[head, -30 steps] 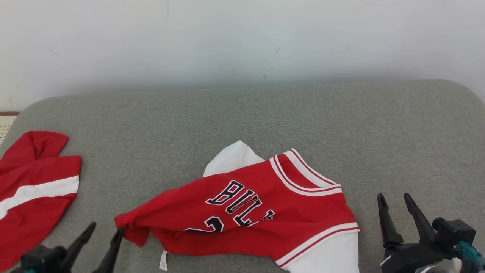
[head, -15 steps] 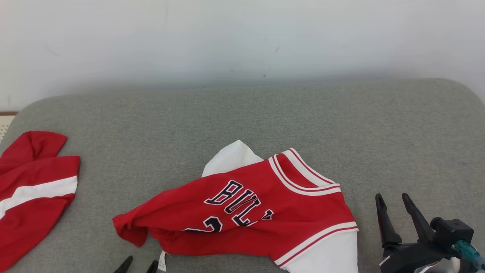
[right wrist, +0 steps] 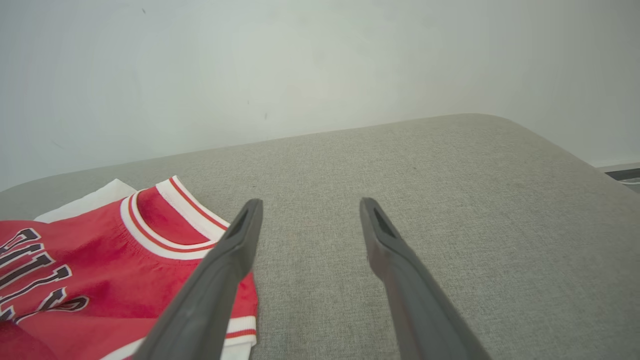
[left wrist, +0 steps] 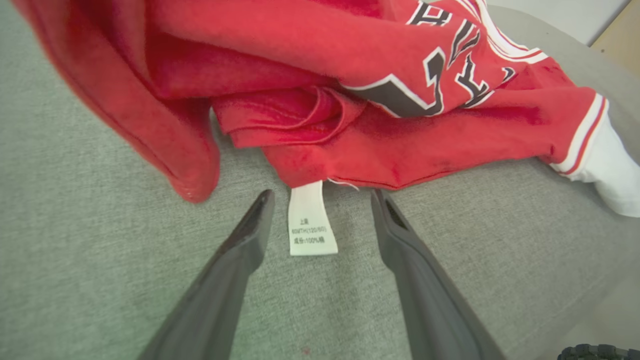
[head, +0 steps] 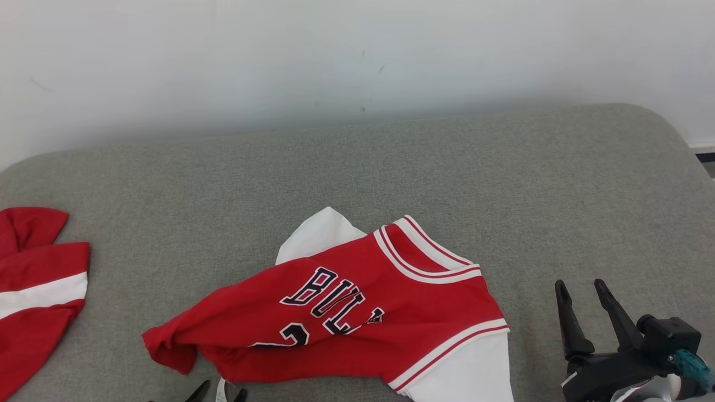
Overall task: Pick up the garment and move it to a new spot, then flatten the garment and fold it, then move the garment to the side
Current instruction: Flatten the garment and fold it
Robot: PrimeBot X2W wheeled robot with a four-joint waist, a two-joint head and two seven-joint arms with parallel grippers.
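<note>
The garment (head: 357,312), a red jersey with black white-edged lettering, striped trim and white sleeve parts, lies crumpled on the grey cushion (head: 391,167) near its front edge. In the left wrist view the garment (left wrist: 350,100) is bunched just beyond my left gripper (left wrist: 322,197), which is open with the garment's white care label (left wrist: 310,225) lying between its fingers. Only the left gripper's fingertips (head: 201,389) peek over the bottom edge of the head view. My right gripper (head: 581,287) stands open to the right of the garment, empty, over bare cushion. The garment's collar (right wrist: 165,215) lies left of it.
A second red cloth with a white stripe (head: 33,290) lies at the cushion's left edge. A pale wall (head: 335,56) rises behind the cushion. Bare cushion stretches behind and to the right of the garment (right wrist: 450,200).
My left gripper dropped from beside the garment's left end to the bottom edge, under its hem. The head camera turned right, shifting the whole scene left. The right gripper held still.
</note>
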